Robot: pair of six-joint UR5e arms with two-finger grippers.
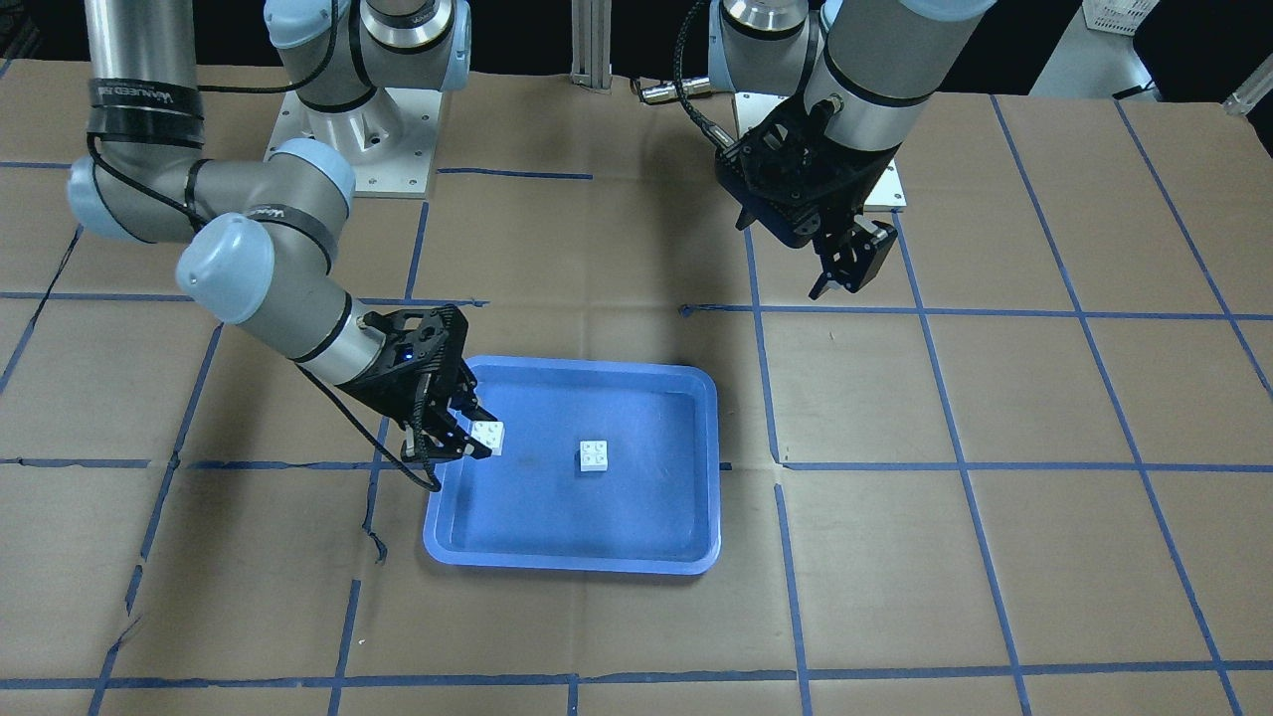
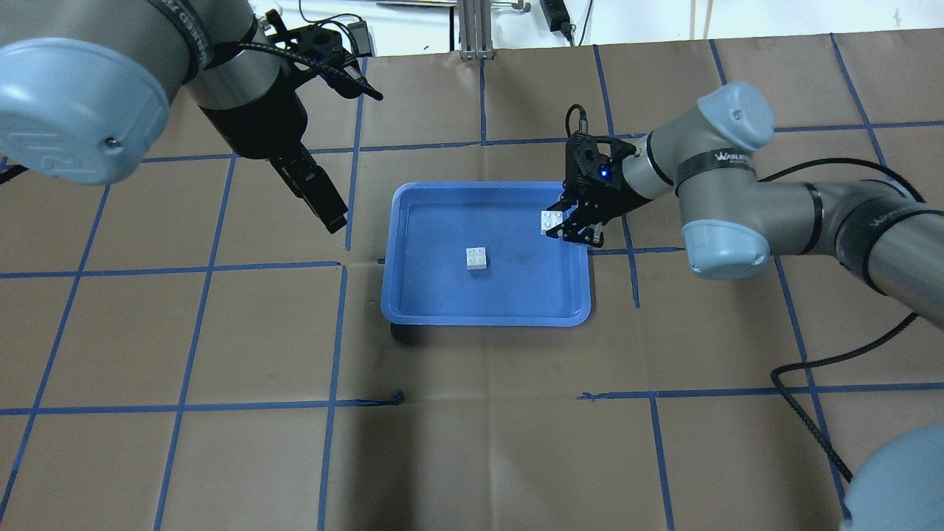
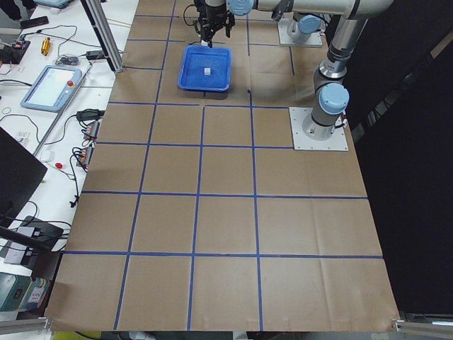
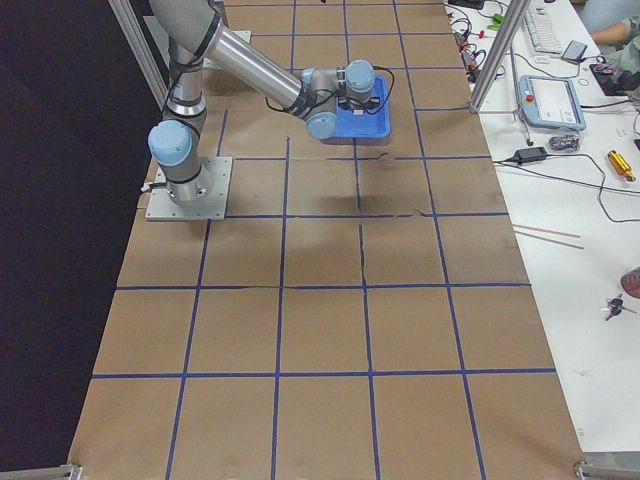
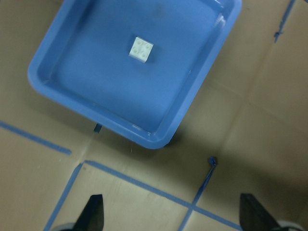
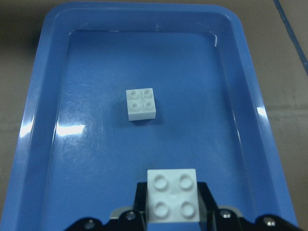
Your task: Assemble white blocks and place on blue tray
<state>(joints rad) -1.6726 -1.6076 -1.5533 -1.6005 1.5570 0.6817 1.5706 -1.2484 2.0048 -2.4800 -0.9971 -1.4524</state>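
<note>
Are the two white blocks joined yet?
No, the loose block lies alone on the blue tray, apart from the held block in the right gripper.

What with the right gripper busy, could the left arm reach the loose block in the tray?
Probably yes: the left gripper hangs open outside the blue tray, and the loose block sits alone mid-tray, apart from the right gripper holding the other block.

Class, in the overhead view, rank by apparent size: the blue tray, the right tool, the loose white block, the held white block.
1. blue tray
2. right tool
3. loose white block and held white block: they look alike, so unranked.
</note>
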